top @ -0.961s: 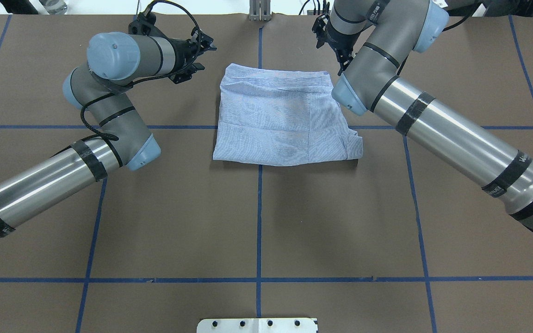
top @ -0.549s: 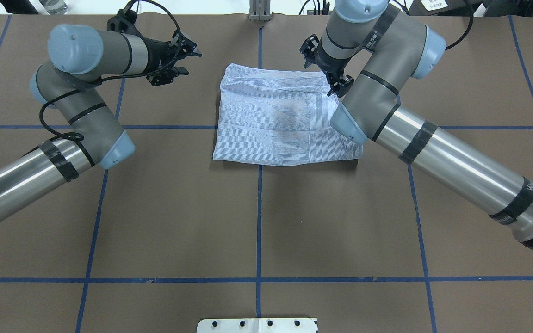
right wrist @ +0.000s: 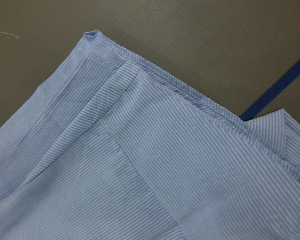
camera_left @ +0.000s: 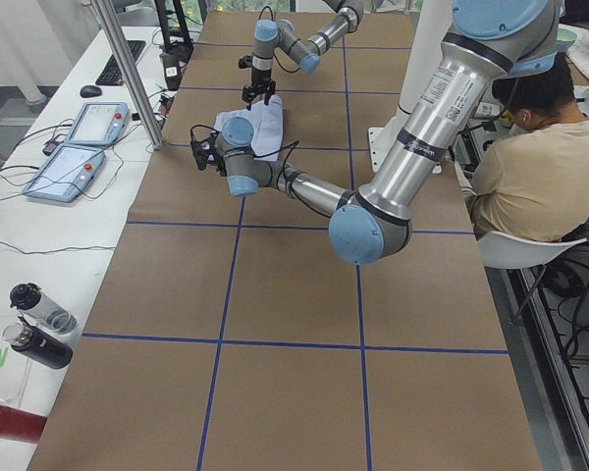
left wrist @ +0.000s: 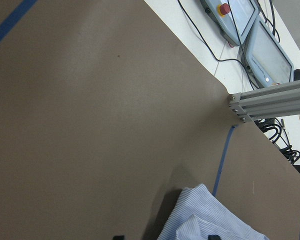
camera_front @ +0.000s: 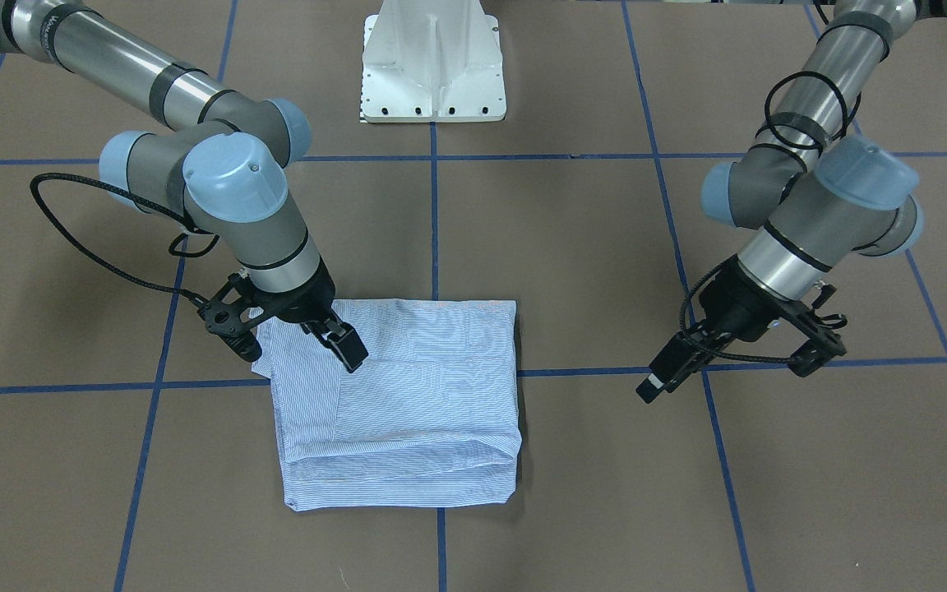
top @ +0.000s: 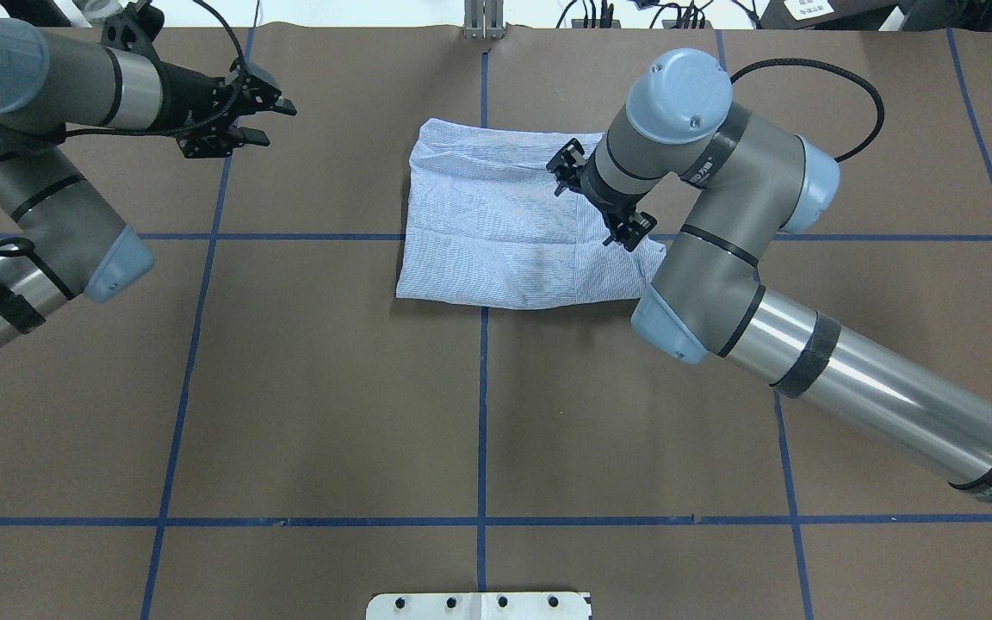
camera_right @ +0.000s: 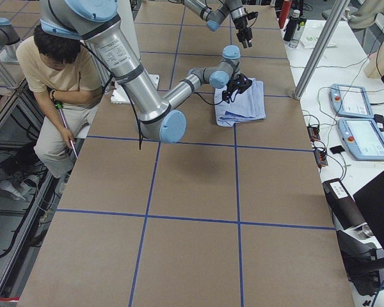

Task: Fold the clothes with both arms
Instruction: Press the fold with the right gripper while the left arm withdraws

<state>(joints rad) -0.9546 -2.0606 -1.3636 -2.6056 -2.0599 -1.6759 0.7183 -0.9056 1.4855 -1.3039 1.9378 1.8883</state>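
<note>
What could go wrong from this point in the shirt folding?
1. The right claw hangs open over the folded shirt; closing there might pinch only the top layer and drag the fold apart.
2. The left claw is open over bare table, well away from the shirt, so a one-sided pull could skew it.

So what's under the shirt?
The folded shirt lies flat on the brown table cover. Blue tape lines run in under its edges. The stretch beneath it is hidden, and so are the shirt's folded-in layers.
</note>
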